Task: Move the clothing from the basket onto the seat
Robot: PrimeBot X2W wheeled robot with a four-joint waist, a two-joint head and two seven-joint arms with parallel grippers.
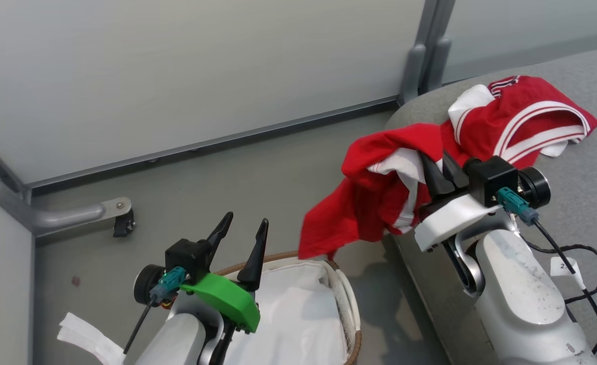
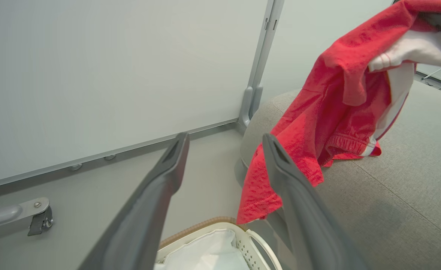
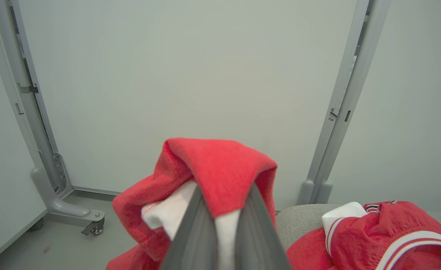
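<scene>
One red garment with white stripes (image 1: pixel 526 119) (image 3: pixel 377 240) lies on the light grey seat (image 1: pixel 572 172) (image 2: pixel 400 195) near its rounded corner. My right gripper (image 1: pixel 443 172) (image 3: pixel 226 210) is shut on a second red garment (image 1: pixel 369 203) (image 2: pixel 329 123) (image 3: pixel 213 165), which hangs in the air over the seat's edge and the floor. The white basket (image 1: pixel 346 294) (image 2: pixel 242 240) with its brown rim stands at the bottom of the head view, and inside it I see just the white cloth liner. Above the basket my left gripper (image 1: pixel 242 228) (image 2: pixel 222 146) stands open with nothing between its fingers.
A pale partition wall with grey metal posts (image 1: pixel 420 56) runs behind the floor. A caster foot (image 1: pixel 120 220) (image 3: pixel 94 227) juts out at the left. A white strip (image 1: pixel 82 332) is attached to my left arm at the lower left. A black cable (image 1: pixel 580 274) trails by my right forearm.
</scene>
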